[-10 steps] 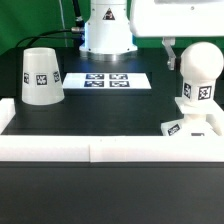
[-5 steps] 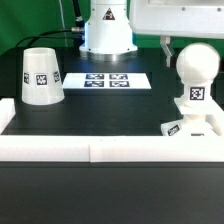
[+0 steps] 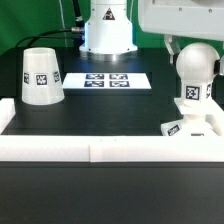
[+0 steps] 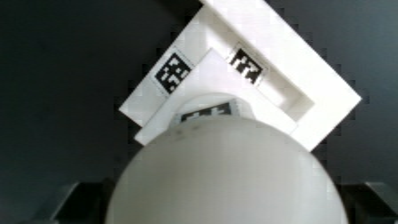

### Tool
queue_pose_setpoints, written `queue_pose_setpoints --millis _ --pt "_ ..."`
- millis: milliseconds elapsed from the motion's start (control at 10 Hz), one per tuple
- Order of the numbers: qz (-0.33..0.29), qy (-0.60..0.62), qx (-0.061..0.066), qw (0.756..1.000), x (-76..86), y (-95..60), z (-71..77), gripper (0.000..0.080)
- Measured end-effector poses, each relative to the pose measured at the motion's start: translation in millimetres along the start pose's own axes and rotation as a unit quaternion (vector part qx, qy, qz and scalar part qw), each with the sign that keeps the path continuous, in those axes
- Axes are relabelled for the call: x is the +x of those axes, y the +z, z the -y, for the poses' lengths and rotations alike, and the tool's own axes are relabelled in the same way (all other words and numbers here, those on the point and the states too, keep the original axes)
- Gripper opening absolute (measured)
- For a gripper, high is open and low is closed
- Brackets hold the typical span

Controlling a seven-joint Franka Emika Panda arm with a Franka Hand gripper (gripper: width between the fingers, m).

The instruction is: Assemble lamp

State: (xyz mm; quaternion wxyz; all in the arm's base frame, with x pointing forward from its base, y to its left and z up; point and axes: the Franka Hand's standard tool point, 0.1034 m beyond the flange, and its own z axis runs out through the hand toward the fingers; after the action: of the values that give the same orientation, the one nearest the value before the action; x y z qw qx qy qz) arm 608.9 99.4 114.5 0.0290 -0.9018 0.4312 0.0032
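The white bulb (image 3: 194, 66) stands neck down over the flat square base (image 3: 190, 127) at the exterior view's right, tilted slightly; I cannot tell whether its neck sits in the base. My gripper (image 3: 190, 50) comes down from above and is shut on the bulb's round head. One dark finger (image 3: 170, 45) shows on each side of it. In the wrist view the bulb (image 4: 222, 170) fills the picture between the two fingers (image 4: 64, 205), with the tagged base (image 4: 267, 75) beyond it. The cone shade (image 3: 39, 75) stands alone at the exterior view's left.
The marker board (image 3: 107, 80) lies flat at the back middle, in front of the arm's white pedestal (image 3: 106, 30). A long white border rail (image 3: 100, 150) runs along the front, with another piece at the left edge (image 3: 5, 108).
The bulb has turned with the gripper. The gripper has stayed at the same height. The shade and base have not moved.
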Motion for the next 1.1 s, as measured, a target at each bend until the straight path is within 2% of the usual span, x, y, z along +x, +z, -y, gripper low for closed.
queue_pose_setpoints --millis 100,400,500,700,1000,1100 --pt "0.002 -0.001 0.001 1.000 -0.9 0.5 0.4 0.0671" --pt "0.002 -0.071 0.002 0.997 -1.7 0.5 1.0 0.0697" --pt "0.002 -0.135 0.001 0.991 -1.5 0.5 1.1 0.0697" --pt "0.002 -0.272 0.002 0.962 3.1 0.8 1.0 0.0699" --pt "0.002 -0.381 0.002 0.925 2.4 1.7 1.3 0.0699" --pt "0.002 -0.429 0.001 0.903 2.0 1.7 1.5 0.0699"
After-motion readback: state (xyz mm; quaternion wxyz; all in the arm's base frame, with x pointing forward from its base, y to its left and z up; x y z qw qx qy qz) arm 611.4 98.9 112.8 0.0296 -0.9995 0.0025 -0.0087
